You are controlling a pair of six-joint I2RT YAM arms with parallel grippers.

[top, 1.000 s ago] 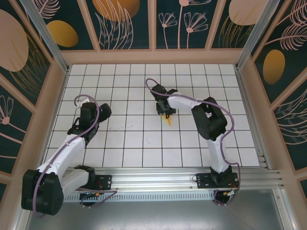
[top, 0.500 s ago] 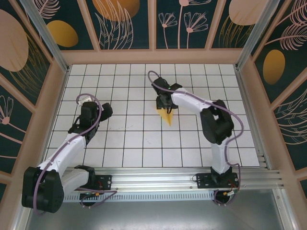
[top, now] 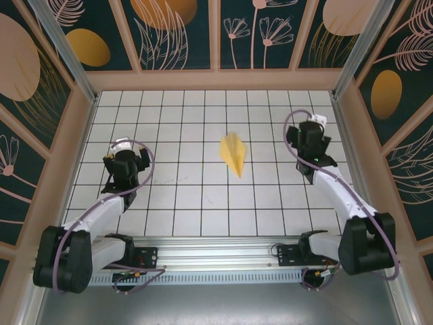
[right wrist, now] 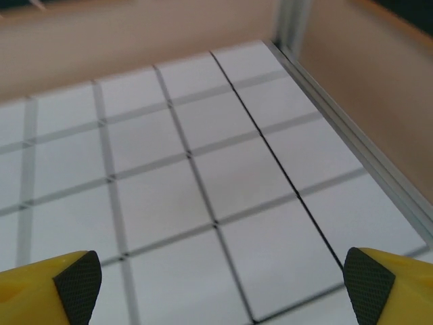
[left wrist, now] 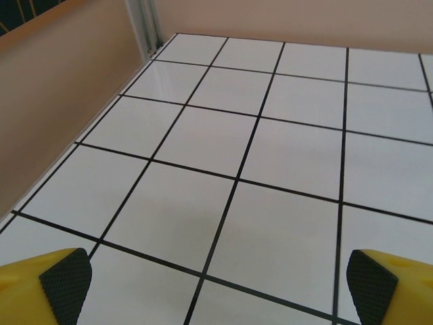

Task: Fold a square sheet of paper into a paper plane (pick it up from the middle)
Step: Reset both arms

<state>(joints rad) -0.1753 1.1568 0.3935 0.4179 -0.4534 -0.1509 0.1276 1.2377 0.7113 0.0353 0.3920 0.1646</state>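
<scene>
The square sheet of paper now has the shape of a paper plane [top: 234,154], a slim yellow dart. It lies flat on the white grid tiles near the table's middle, its point toward the near edge, and nothing touches it. My left gripper [top: 126,153] hovers at the left side, far from the plane. In the left wrist view it is open [left wrist: 220,288], its black pads [left wrist: 66,279] wide apart over bare tile. My right gripper [top: 310,130] is at the right rear, also apart from the plane. It is open [right wrist: 223,284], with only tile between its pads [right wrist: 368,290].
Tan walls [top: 216,80] enclose the tiled floor on three sides. A metal corner post [left wrist: 145,27] stands ahead of the left gripper. A metal rail [right wrist: 352,145] along the right wall runs close by the right gripper. An aluminium rail [top: 223,247] with the arm bases crosses the near edge.
The right gripper opened and let go of the paper plane, then swung away to the right rear. The plane stays lying on the tiles. The left arm shifted slightly.
</scene>
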